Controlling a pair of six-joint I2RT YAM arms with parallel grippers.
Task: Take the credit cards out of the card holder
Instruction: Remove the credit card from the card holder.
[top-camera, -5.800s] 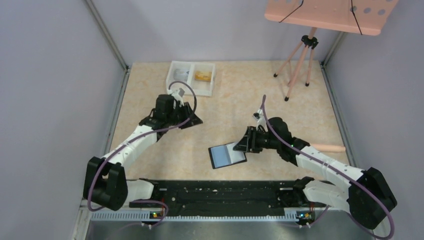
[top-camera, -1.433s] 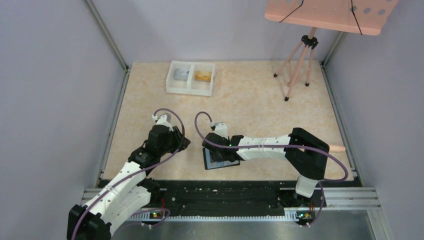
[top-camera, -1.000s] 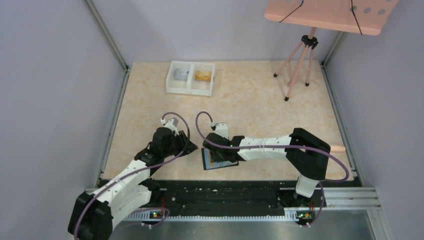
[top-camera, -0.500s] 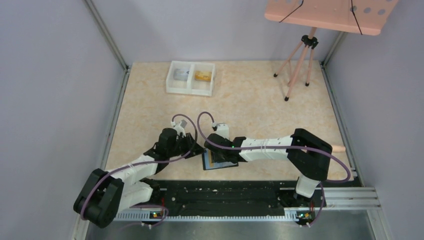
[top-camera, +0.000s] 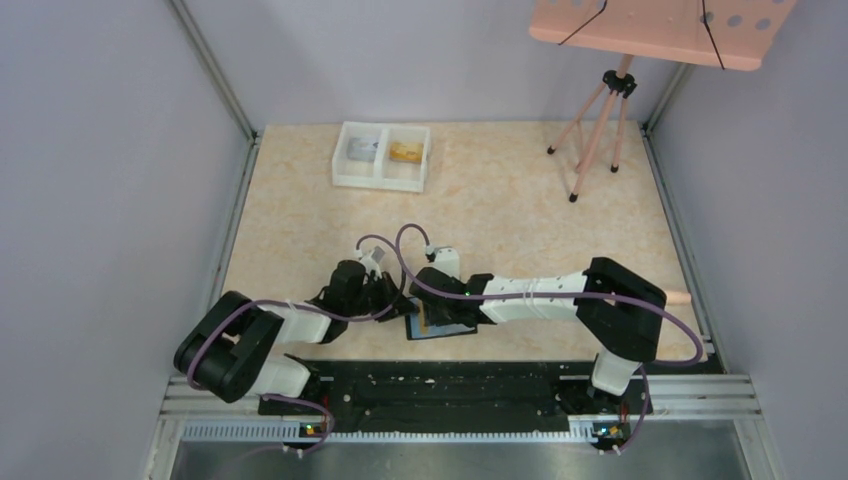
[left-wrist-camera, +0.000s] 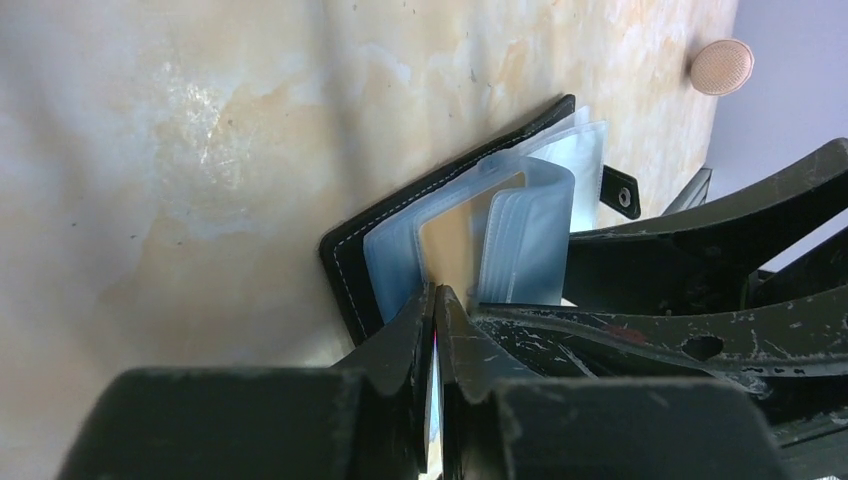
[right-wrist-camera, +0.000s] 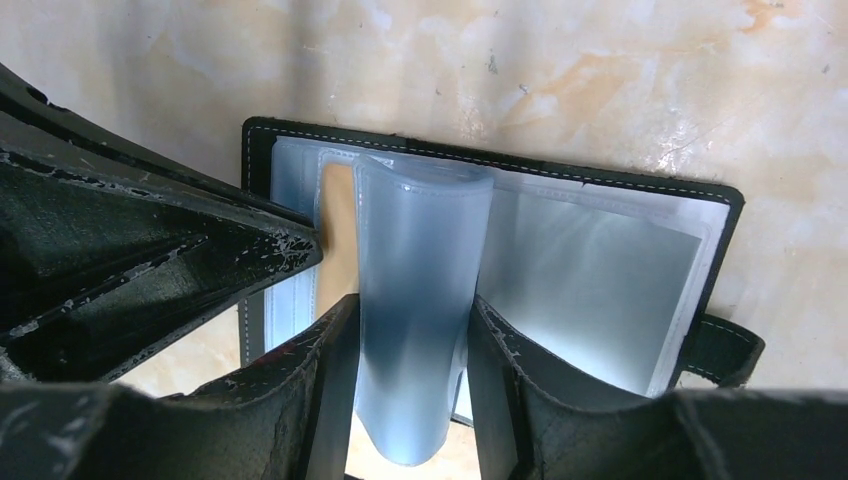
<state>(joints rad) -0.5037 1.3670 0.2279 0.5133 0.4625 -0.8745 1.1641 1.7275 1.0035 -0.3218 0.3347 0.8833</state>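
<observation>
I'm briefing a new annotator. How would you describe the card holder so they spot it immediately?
On the beige table, look at the near edge, about midway across. The card holder lies open there: a flat black-bordered wallet with clear blue-grey sleeves, unlike the white tray at the far edge.

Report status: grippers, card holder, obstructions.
Left gripper shut on card edge. Right gripper clamping card holder by its clear sleeves; holder lies open. No obstruction seen.
</observation>
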